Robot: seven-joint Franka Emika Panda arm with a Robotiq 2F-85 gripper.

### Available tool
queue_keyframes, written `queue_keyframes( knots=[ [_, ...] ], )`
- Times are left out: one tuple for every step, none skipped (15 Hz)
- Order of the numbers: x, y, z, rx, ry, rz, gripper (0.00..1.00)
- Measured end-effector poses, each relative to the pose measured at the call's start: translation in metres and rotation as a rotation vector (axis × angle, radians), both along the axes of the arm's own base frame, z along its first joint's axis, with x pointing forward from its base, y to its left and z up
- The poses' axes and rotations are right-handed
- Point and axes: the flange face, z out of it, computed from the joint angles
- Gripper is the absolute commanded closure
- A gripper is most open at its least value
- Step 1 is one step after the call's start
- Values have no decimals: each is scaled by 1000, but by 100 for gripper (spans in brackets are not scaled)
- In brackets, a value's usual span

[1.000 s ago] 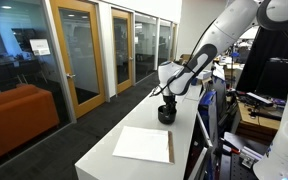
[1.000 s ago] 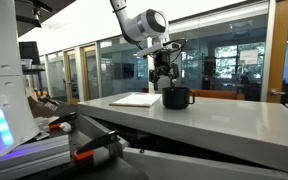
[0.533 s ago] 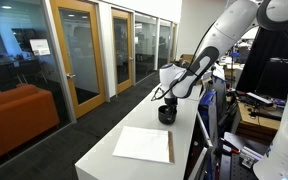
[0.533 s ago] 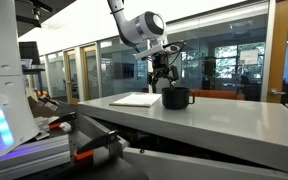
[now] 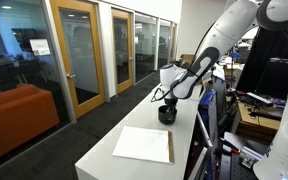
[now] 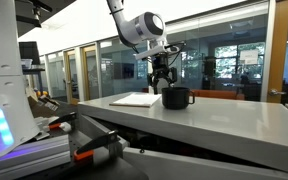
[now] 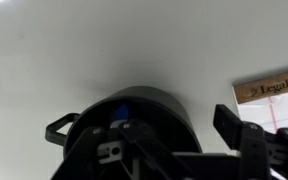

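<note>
In an exterior view the camera stands high, off one end of the tabletop (image 5: pixel 104 150), and faces along it at middle distance. In an exterior view it sits low at the tabletop's edge (image 6: pixel 224 120), looking across. The wrist view looks down from close by. All three share the black mug (image 7: pixel 144 110) and the paper pad (image 7: pixel 274 88).

even indoor light, soft shadows, coarse resolution.
wrist view: white table (image 7: pixel 44 40) evenly lit, faint shadow around the dark mug (image 7: pixel 169 110), near parts out of focus. exterior view: bright glass walls (image 6: pixel 224 55) backlight the scene; foreground blurred.
</note>
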Motion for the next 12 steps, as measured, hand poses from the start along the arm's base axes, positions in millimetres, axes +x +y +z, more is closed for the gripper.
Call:
queue_keyframes(
  knots=[
    [0, 0, 0, 1, -1, 9, 59],
    [0, 0, 1, 2, -3, 17, 68],
    [1, 0, 1, 3, -4, 24, 73],
    [1, 0, 2, 4, -5, 31, 81],
    [0, 0, 3, 5, -6, 38, 86],
    [0, 0, 4, 6, -7, 43, 93],
    [-1, -1, 4, 7, -8, 47, 99],
    [-1, -2, 5, 7, -9, 51, 100],
    [-1, -3, 6, 8, -10, 53, 100],
    [-1, -4, 6, 8, -11, 54, 100],
    [-2, -5, 6, 9, -12, 53, 99],
    [-3, -7, 7, 9, -13, 52, 99]
  ],
)
